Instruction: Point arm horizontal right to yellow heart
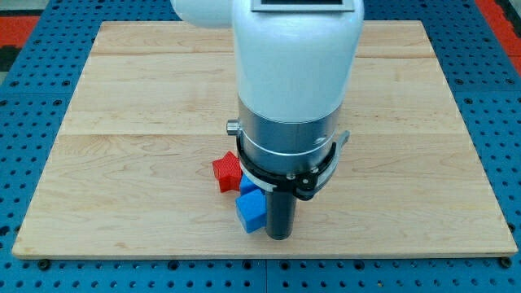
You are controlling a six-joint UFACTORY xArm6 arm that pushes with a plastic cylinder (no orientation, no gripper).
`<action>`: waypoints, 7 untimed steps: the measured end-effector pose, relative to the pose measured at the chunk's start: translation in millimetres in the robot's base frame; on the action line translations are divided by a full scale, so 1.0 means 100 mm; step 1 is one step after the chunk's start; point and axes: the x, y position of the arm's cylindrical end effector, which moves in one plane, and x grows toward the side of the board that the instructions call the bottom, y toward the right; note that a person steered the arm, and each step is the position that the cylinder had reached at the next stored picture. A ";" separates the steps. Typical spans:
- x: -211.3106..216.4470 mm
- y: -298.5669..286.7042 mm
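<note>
Nearest the view's bottom: my tip, the lower end of the dark rod, down on the wooden counter close to its bottom edge, a bit right of centre. The tool is just this plain rod, so whether it is apart or together cannot be told.

Blue cube sits just left of my tip, touching or nearly touching the rod; the gap is too tight to call. A second blue block is just above it, partly hidden by the arm's metal collar, shape unclear. Red block is up-left of both blues, touching the second blue one, shape hard to make out, chunky with angled faces. All three are bunched together on the rod's left.

White arm housing fills the top centre and covers the counter behind it.

Yellow heart: not visible in this view, so I cannot tell where it lies or how my tip stands relative to it.

Blue pegboard surrounds the counter.
</note>
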 end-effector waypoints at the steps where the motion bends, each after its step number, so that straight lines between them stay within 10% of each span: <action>1: 0.00 -0.02; 7: -0.33 1.15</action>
